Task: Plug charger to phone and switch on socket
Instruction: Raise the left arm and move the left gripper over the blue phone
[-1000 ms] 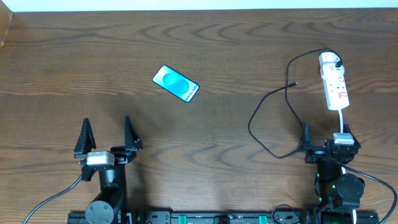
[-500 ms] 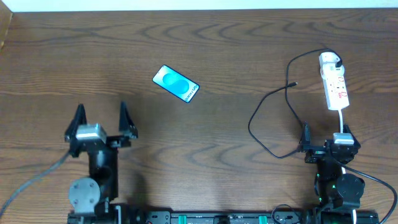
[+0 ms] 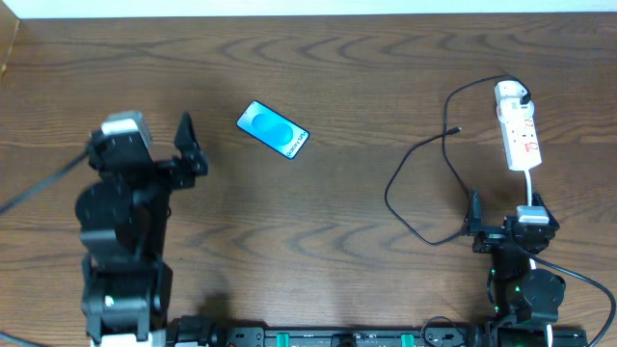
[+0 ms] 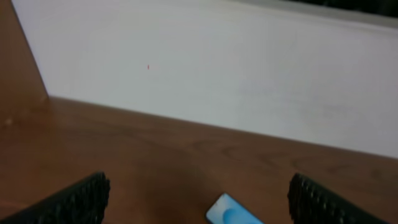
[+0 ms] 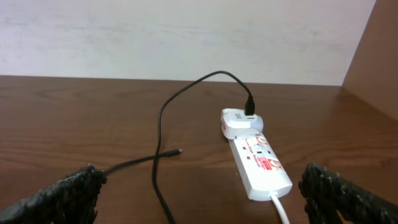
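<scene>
The dark wood-grained table [image 3: 347,67] is bounded at 12 o'clock by a pale wall [image 3: 289,8]. Broad bare wood is left between the phone [image 3: 273,129] and the charger [image 3: 389,193].

The phone, a slim rounded rectangle with a glossy cyan screen, is laid flat left of centre. Its long axis is set from 10 to 4 o'clock, with the white lettering at the 4 o'clock end. In the left wrist view only its far left end is seen, at the bottom edge.

The left gripper [image 3: 154,145] is held wide open and empty at the phone's 8 o'clock, apart from it. Its ribbed black fingers [image 4: 81,200] are seen at both lower corners.

The socket [image 3: 518,125], a white plastic strip with red markings, is aligned roughly 12 to 6 o'clock, with the white plug [image 3: 512,93] at its 12 o'clock end. The thin black charger is looped loosely at the socket's 9 o'clock. Its connector tip [image 5: 178,151] is left free on the wood.

The right gripper [image 3: 503,217] is spread wide, with nothing held, at the socket's 6 o'clock.
</scene>
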